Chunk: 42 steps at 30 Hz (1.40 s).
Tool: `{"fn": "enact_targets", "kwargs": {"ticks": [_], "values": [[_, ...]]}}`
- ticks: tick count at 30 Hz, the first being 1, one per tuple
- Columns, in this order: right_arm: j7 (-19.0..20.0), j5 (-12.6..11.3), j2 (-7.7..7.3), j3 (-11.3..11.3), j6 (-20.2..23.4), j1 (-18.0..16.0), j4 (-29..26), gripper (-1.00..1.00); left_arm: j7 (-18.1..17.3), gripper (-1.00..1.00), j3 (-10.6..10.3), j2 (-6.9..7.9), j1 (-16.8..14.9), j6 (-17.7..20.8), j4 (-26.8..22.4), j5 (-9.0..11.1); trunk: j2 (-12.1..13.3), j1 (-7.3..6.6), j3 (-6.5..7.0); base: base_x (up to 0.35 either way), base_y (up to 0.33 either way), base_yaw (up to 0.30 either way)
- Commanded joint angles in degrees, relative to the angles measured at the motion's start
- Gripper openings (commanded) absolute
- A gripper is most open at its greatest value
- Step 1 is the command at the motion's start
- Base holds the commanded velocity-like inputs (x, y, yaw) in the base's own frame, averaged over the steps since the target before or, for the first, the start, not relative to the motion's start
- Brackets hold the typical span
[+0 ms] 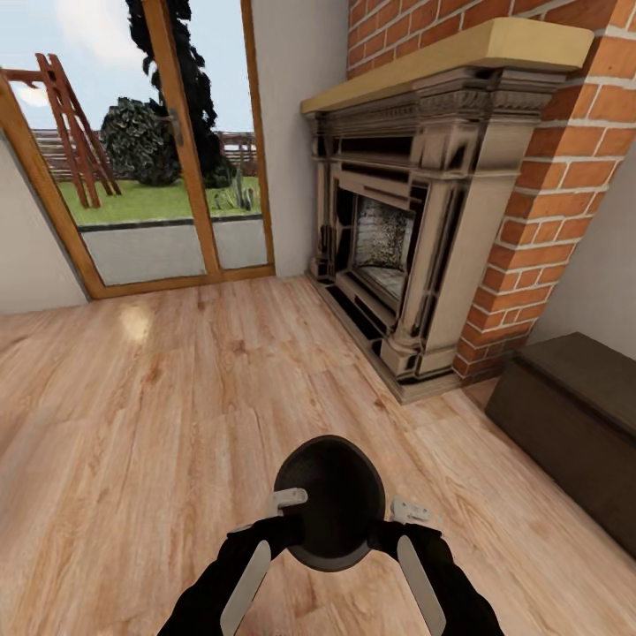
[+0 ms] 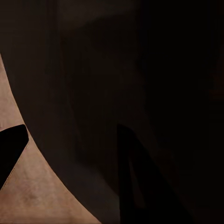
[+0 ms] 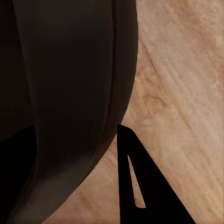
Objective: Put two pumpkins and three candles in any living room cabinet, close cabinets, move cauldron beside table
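Cauldron (image 1: 329, 499) at 6 o'clock, pinched between left gripper (image 1: 284, 511) and right gripper (image 1: 399, 519) | closure: cannot tell | risk: slipping onto floor (image 1: 132, 424) while driving.

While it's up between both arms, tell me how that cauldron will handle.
The cauldron looks rigid and thick-walled, so probably heavy for its size; it sits between the left gripper and right gripper. Its round, smooth sides could slip or rotate in the grasp. Over the wooden floor, it might roll if dropped.
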Motion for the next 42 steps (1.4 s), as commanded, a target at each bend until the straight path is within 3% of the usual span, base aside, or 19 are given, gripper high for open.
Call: {"fn": "enact_targets", "kwargs": {"ticks": [1, 12, 25, 42], "values": [[-0.5, 0.7, 0.01, 0.0, -0.5, 0.0, -0.2, -1.0, 0.6, -1.0, -0.3, -0.02, -0.1, -0.2, -0.1, 2.6, 0.0, -0.02, -0.05, 0.0, 0.0, 0.281], [-0.5, 0.8, 0.06, 0.0, -0.5, 0.0, -0.2, -1.0, 0.6, -1.0, -0.3, -0.02, -0.1, -0.2, -0.1, 2.6, 0.0, -0.02, -0.05, -0.116, 0.0, 0.279], [-0.5, 1.1, 0.03, 0.0, -0.6, 0.0, -0.2, -1.0, 0.6, -1.0, -0.3, -0.02, -0.1, -0.2, -0.1, 2.6, 0.0, -0.02, -0.03, -0.003, 0.0, 0.043], [-0.5, 1.2, 0.14, 0.1, -0.5, 0.0, -0.2, -1.0, 0.6, -1.0, -0.3, -0.02, -0.1, -0.1, -0.1, 2.6, 0.0, -0.02, -0.03, -0.062, 0.0, 0.275]]}}
